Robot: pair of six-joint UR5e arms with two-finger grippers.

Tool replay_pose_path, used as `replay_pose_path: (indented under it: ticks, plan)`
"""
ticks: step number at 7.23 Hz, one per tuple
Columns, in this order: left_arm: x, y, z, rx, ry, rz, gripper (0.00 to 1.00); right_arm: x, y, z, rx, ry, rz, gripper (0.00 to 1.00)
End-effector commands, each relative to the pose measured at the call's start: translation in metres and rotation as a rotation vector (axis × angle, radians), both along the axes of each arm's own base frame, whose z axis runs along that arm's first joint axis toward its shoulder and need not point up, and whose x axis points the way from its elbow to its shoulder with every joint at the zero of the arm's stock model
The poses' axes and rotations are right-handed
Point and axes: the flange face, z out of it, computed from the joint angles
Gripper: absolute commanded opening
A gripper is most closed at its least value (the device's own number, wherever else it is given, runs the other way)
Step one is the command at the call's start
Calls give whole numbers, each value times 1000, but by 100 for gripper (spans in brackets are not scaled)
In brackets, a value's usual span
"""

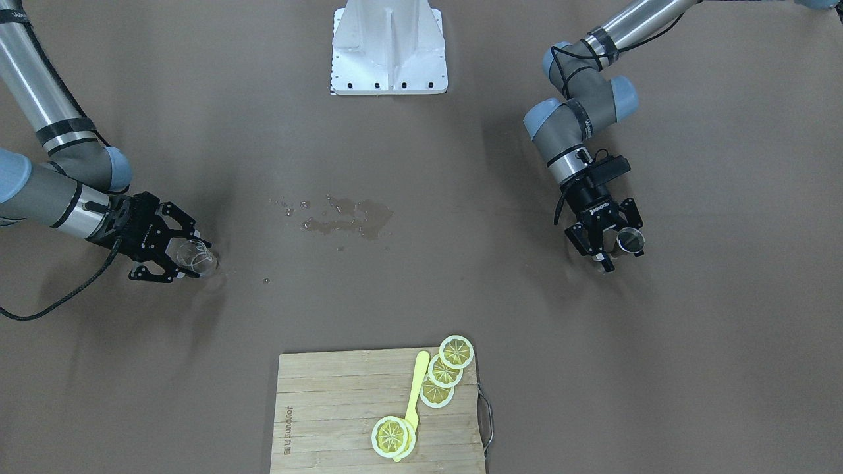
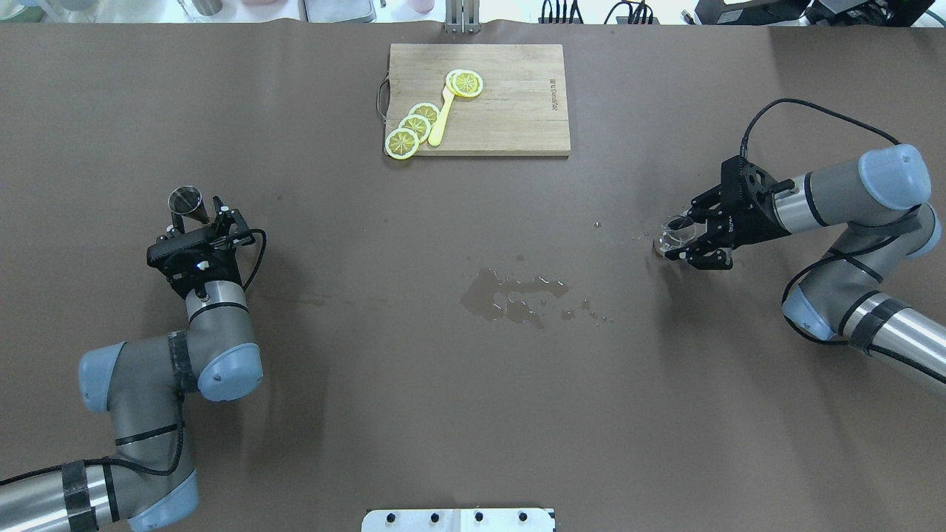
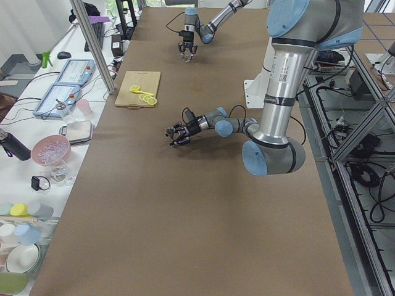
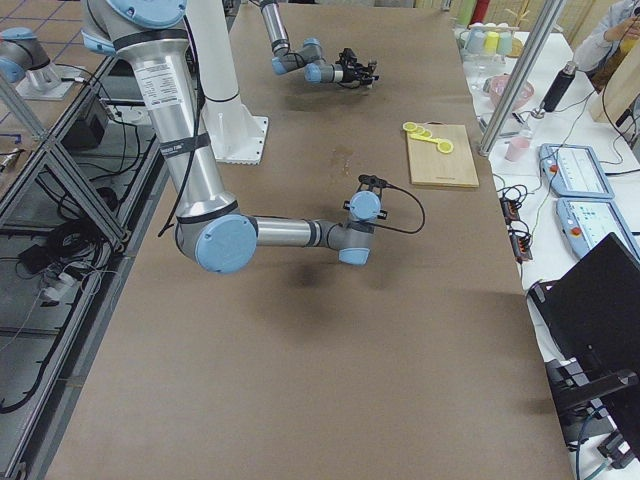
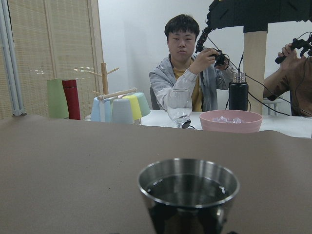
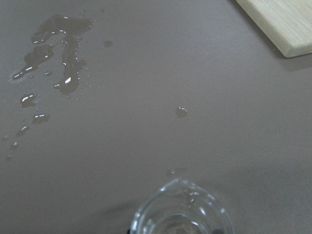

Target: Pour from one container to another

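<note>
**Holds.** My left tool [image 1: 617,249] is closing on the steel cup [image 5: 188,192]. The cup stands upright with its mouth level and has dark liquid inside, below the rim. I cannot tell whether its base rests on the worktop [image 2: 369,384] or hangs just above it.

My right tool [image 2: 684,238] has a finger on either side of the glass [image 6: 181,213] and appears pressed onto it. The glass looks empty apart from a few drops on its wall. It sits low at the worktop and leans slightly, with its mouth showing in the wrist view.

**Positions, taken from the spill [image 2: 514,292].** The cup is well off to my left of the spill. The glass is well off to my right of it. Both lie a little to the far side of it, towards the board [image 2: 517,118]. The spill sits roughly midway between them.

**Relation that matters.**
- The source and receiver are well apart, on opposite sides of the spill, each already between its own tool's fingers.
- Neither arm is clearly nearer the middle.
- The line from cup to glass runs straight across the worktop, passing just beyond the spill.

**Judgement.**
- No pour is possible from here, because the gap has to be closed first.
- Once the cup is gripped, the next move should bring the cup's lip over the glass mouth, probably above the spill area.
- The cup must stay upright in transit and tip only once its lip is over the glass.
- The wet patch suggests the alignment margin is small, since the glass mouth is not wide.
</note>
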Motion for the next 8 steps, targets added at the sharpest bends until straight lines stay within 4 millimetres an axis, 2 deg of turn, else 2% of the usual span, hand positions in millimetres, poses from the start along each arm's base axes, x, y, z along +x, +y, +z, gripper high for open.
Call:
replay_pose_path:
  ticks: [1, 2, 3, 6, 8]
  plan:
    - [-2, -3, 0, -1, -5, -3, 43, 0, 0, 0, -3, 0, 1, 50]
    - [-3, -4, -1, -2, -6, -5, 19, 0, 0, -1, -2, -1, 1, 47]
    - [-7, -9, -2, 0, -10, -13, 0, 0, 0, -1, -1, -2, 1, 45]
    - [-35, -33, -15, -11, -66, -14, 0, 2, -2, -12, 7, -17, 7, 23]
    - [-37, -34, -27, 25, -28, -1, 0, 14, -7, -34, -47, -55, 38, 11]
